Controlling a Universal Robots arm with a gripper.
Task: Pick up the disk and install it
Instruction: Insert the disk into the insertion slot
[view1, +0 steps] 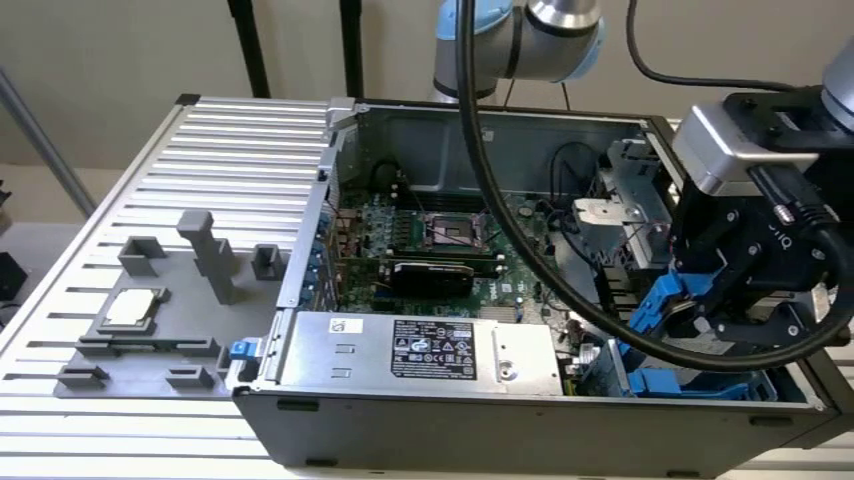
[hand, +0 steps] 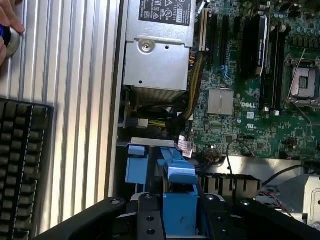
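We judge the step in hand to be seating the disk (hand: 180, 219) into the drive bay at the corner of the open computer case (view1: 534, 420). To do it well we would keep the blue carrier square to the bay's guides, go down slowly and straight, and grip firmly until the carrier sits home. A tilt could jam it, and the bundle of cables (hand: 192, 85) just beyond the fingers (hand: 149, 217) could snag. The fingers are closed narrow on the blue carrier, one black finger on each side, so the disk sits right between them; its metal body is hidden from us. In the exterior view the disk (view1: 662, 300) hangs at the fingers' tips above the bay, and other blue plastic parts (view1: 694, 382) lie just beneath them. Farther ahead of the fingers are the silver power supply (hand: 157, 55) and the green motherboard (hand: 250, 100). Off to one side, well apart from the fingers, a black keyboard (hand: 20, 165) and a person's hand (hand: 7, 22) rest on the ribbed bench (hand: 75, 100).
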